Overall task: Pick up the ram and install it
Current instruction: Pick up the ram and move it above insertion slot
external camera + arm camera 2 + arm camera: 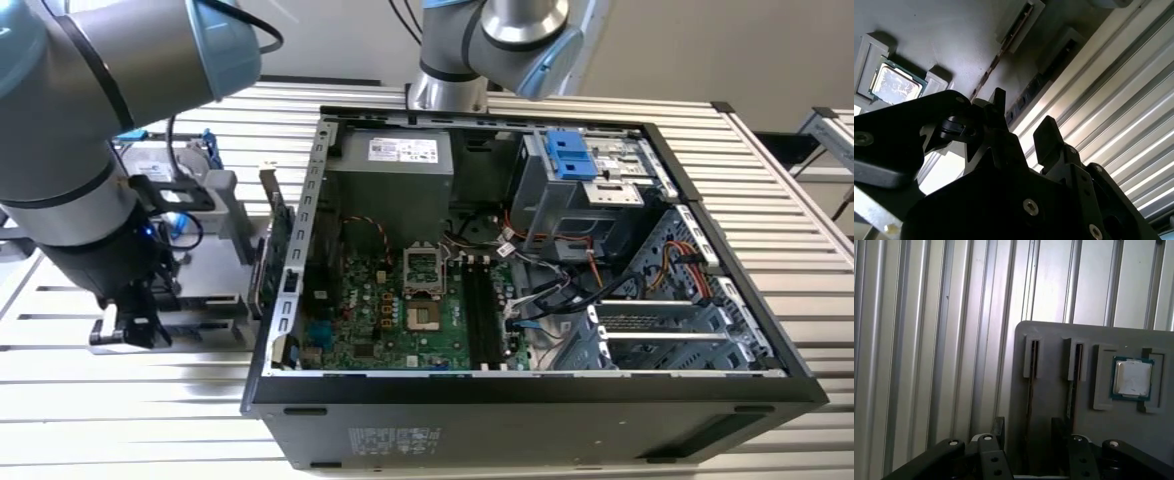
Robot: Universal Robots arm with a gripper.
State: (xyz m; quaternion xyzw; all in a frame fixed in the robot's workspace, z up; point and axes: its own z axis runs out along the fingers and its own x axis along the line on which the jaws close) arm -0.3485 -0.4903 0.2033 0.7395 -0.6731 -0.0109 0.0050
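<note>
On edge in one slot of the grey holder (pixel 1054 345), the ram (pixel 1029 390) shows as a thin dark line in the first wrist view. The gripper (pixel 1029 430) is spread wide astride it, with a black finger (pixel 999 427) on either side and neither touching it. A processor chip (pixel 1132 378) sits in a recess of the same holder past a second slot, and in the exterior view the holder lies on the slatted table (pixel 134 420) at nine o'clock of the open computer case (pixel 534 400).
</note>
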